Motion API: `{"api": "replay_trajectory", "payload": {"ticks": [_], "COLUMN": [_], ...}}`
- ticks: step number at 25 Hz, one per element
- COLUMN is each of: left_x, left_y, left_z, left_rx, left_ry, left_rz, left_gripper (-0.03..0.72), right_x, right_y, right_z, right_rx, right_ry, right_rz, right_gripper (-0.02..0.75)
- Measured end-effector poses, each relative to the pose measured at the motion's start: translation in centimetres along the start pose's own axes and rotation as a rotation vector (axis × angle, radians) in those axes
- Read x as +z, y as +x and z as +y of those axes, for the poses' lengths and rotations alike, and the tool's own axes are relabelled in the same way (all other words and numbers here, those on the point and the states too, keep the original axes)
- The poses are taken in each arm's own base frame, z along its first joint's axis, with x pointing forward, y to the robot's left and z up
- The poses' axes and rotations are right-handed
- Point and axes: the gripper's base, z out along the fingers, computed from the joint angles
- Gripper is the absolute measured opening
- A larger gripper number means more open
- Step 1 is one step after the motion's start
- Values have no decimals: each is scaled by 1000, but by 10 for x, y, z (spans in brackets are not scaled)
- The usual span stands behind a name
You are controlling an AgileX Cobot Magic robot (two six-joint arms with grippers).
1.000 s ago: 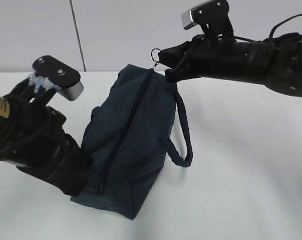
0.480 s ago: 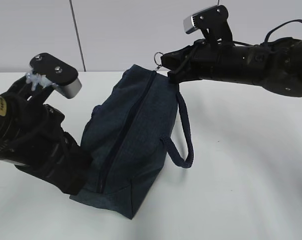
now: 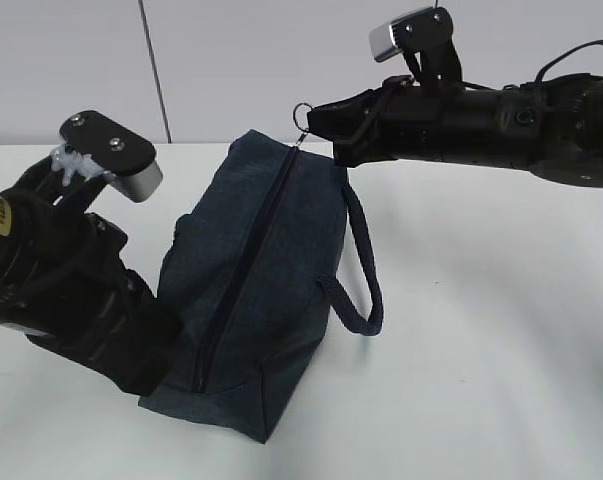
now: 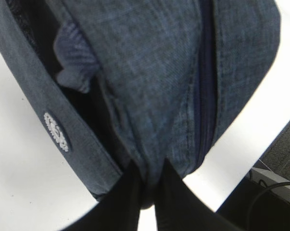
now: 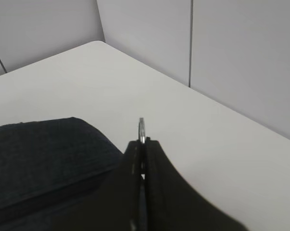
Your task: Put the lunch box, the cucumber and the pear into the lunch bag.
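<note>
The navy lunch bag (image 3: 256,290) stands on the white table with its zipper closed along the top. My right gripper (image 3: 316,122) is shut on the silver ring pull (image 3: 302,113) at the bag's far end; the ring pull (image 5: 142,129) pokes out between its closed tips (image 5: 143,142). At the near left end my left gripper (image 4: 147,190) is shut on a fold of the lunch bag (image 4: 154,91) fabric. The padded loop handle (image 3: 363,270) hangs on the bag's right side. The lunch box, the cucumber and the pear are out of view.
The white table (image 3: 481,330) stretches to the right of the bag, with a grey panelled wall (image 3: 231,60) behind. In the left wrist view the table's edge (image 4: 260,144) and the floor lie just beyond the bag.
The right gripper has shifted a little to the left with the ring pull, and the bag's far end has followed. The left arm has held still.
</note>
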Motion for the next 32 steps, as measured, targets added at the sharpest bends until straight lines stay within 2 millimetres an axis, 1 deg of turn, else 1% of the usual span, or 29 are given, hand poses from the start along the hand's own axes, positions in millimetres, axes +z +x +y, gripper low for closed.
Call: {"api": "replay_trajectory", "payload": {"ticks": [2, 4, 7, 8, 10, 12, 16, 23, 28, 30, 32], "left_x": [0, 0, 0, 0, 0, 0, -1, -3, -26, -36, -40], "left_y": [0, 0, -1, -1, -2, -4, -8, -12, -27, -32, -32], "left_z": [0, 0, 0, 0, 0, 1, 2, 3, 7, 14, 23], "left_rx": [0, 0, -1, -1, -1, -1, 13, 24, 41, 15, -18], "left_ry": [0, 0, -1, -1, -3, -6, -21, -34, -66, -90, -113], "left_rz": [0, 0, -6, -10, -23, -42, -91, -133, -228, -265, -280], "left_gripper": [27, 64, 160, 206, 270, 307, 326, 329, 329, 329, 330], "right_x": [0, 0, 0, 0, 0, 0, 0, 0, 0, 0, 0], "right_y": [0, 0, 0, 0, 0, 0, 0, 1, 1, 1, 1], "right_z": [1, 2, 3, 3, 3, 3, 3, 4, 4, 4, 4], "right_rx": [9, 10, 8, 7, 8, 8, 2, -10, -11, -12, -14], "right_ry": [-18, -28, -34, -36, -36, -36, -41, -48, -48, -49, -50], "right_rz": [-6, -3, 0, 0, 0, 0, 2, 9, 10, 10, 11], "right_gripper": [0, 0, 0, 0, 0, 0, 0, 0, 0, 0, 0]}}
